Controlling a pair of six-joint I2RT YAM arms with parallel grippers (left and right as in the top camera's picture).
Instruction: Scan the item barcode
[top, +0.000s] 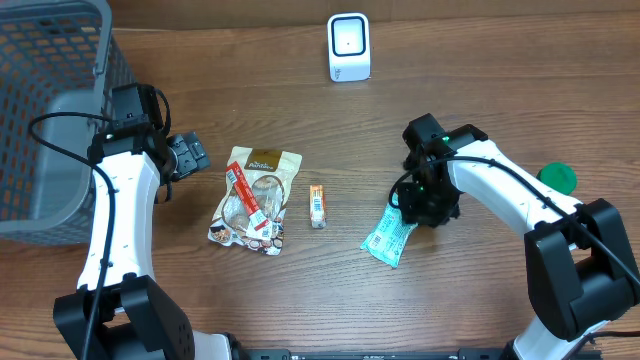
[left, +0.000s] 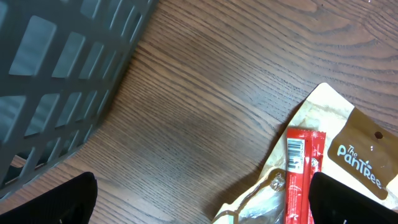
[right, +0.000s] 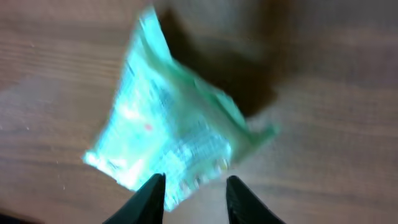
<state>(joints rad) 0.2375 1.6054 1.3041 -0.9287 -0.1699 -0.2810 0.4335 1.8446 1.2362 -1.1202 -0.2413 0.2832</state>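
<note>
**Overhead view.** The left gripper (top: 192, 156) hangs beside the grey basket (top: 40, 110), just left of a brown snack pouch (top: 264, 172). A red stick pack (top: 246, 195) lies on the pouch, and a small wrapped bar (top: 317, 206) lies to its right. The right gripper (top: 425, 208) stands over the upper end of the green packet (top: 389, 238). The packet lies on the wooden table (top: 480, 90), right of centre and well apart from the white scanner (top: 349, 47) at the far edge. A green disc (top: 557, 177) lies beside the right arm.

**Left wrist view.** The left gripper (left: 202, 202) is spread wide, with its fingertips (left: 62, 202) in the two lower corners and both bare table and part of the pouch between them. The basket wall fills the upper left. The pouch and stick pack lie at lower right.

**Right wrist view.** The picture is blurred. The green packet (right: 174, 140) fills the middle, with one corner raised above its shadow. Its near edge reaches into the narrow gap between the fingers (right: 149, 199) of the right gripper (right: 196, 199). Whether they pinch the packet or merely flank it cannot be told.
</note>
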